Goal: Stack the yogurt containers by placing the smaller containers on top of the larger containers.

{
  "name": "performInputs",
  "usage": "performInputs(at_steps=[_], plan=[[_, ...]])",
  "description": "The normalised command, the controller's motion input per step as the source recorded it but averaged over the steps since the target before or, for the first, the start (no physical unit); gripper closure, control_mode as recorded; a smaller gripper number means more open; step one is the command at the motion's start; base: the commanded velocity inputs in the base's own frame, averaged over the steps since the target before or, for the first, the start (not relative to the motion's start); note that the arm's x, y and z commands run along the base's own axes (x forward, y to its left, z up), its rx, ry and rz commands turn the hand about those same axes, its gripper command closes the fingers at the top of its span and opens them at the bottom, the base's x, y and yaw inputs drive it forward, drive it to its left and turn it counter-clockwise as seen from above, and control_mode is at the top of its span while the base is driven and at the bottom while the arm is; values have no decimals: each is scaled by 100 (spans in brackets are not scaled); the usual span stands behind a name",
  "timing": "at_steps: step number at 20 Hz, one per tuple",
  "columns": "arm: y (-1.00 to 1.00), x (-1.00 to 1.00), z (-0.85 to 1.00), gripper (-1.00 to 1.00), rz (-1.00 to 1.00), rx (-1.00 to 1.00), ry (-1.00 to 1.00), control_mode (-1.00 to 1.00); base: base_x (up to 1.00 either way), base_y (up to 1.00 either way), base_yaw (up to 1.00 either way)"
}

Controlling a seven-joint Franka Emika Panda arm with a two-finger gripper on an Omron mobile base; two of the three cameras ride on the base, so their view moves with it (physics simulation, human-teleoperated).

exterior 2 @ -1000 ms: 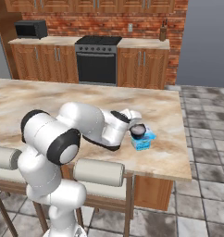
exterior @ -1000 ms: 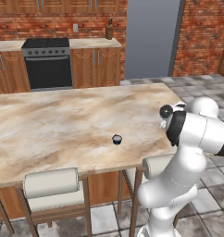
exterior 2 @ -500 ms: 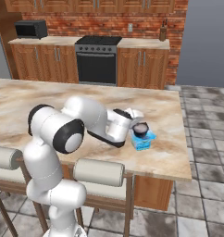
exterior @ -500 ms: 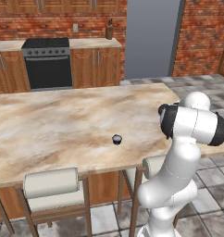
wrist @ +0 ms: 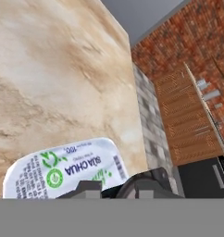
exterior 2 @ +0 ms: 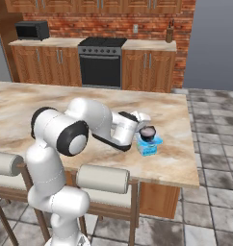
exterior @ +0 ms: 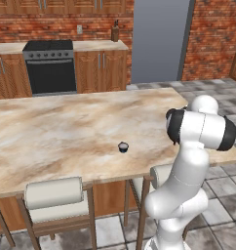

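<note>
Right base view shows the white robot arm reaching across the long marble counter (exterior 2: 171, 115) to the bright blue square tub (exterior 2: 149, 145). The tub sits near the right end of the counter, close to the front edge. A small round dark cup with a pale top (exterior 2: 148, 131) is right above the tub, and I cannot tell if it touches it. The gripper (exterior 2: 146, 126) is clenched tight around this cup.

In the hand view, the tub's white lid with green marks (wrist: 67, 169) lies on the marble, and the held dark cup (wrist: 148, 183) shows at the bottom between the dark finger tips (wrist: 86, 189).

In the left base view, another tiny dark cup (exterior: 123, 147) stands alone on the counter, well apart from the arm. A padded stool (exterior: 54, 197) stands in front of the counter. A black oven (exterior: 49, 68) is at the back wall.
</note>
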Motion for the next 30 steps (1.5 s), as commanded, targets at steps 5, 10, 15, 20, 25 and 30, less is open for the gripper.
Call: performInputs(at_steps=[5, 10, 15, 20, 25, 30], plan=[[0, 0, -11, -100, -2, 0, 0, -100, 0, 0, 0], [2, 0, -1, -100, -1, 0, 0, -100, 0, 0, 0], [5, -2, 0, -100, 0, 0, 0, -100, 0, 0, 0], [14, -10, 5, -100, 0, 0, 0, -100, 0, 0, 0], [19, -23, 30, -100, -1, 0, 0, -100, 0, 0, 0], [23, -26, 38, -100, -2, 0, 0, -100, 0, 0, 0]])
